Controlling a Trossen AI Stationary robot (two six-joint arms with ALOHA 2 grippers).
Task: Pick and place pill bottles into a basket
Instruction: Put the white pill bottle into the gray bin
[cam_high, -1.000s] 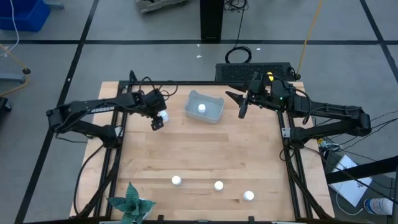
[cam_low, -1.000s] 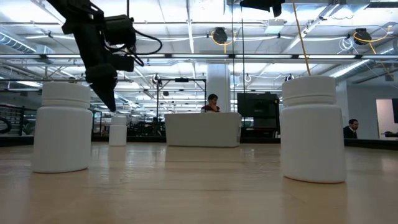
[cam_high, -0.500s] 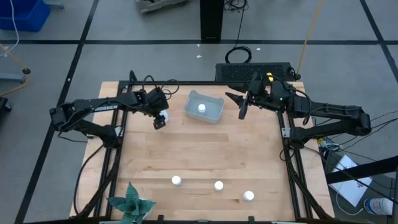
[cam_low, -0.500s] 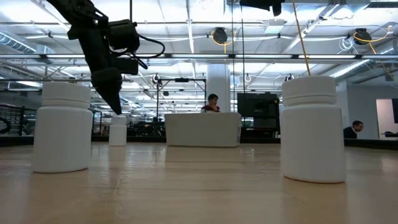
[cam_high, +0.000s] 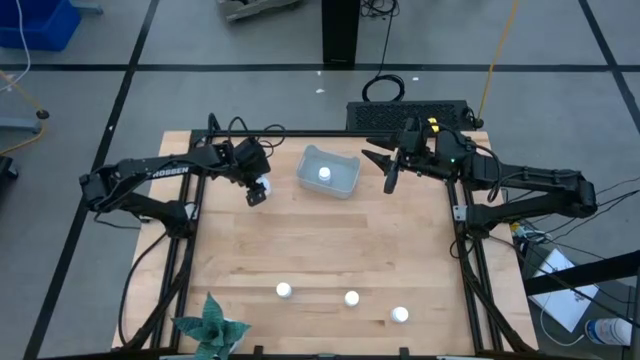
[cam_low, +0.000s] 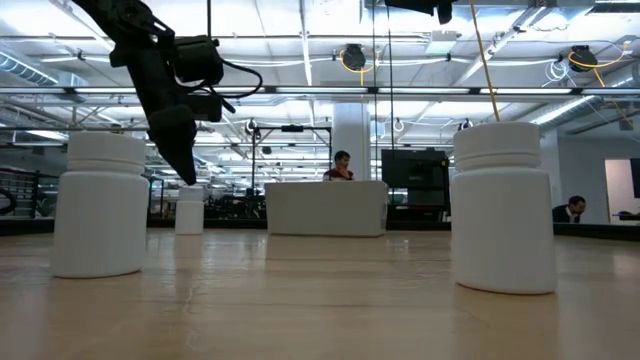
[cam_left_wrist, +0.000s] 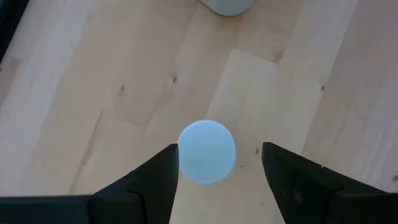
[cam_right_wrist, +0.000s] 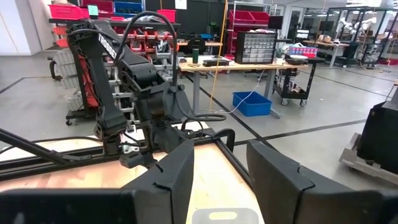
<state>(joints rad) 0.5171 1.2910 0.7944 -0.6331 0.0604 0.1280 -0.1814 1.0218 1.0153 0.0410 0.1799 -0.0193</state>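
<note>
Left gripper shifted slightly toward the basket, fingers narrowed around a pill bottle

dark cabled arms; tapered fingers

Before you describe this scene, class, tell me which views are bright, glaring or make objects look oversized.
Low view: ceiling lights glare, the left end effector shows as a dark silhouette, and two near pill bottles loom oversized. Left wrist view: the bottle cap is evenly lit, with a bluish tint. High view: even light, with soft shadows beside the basket.
</note>
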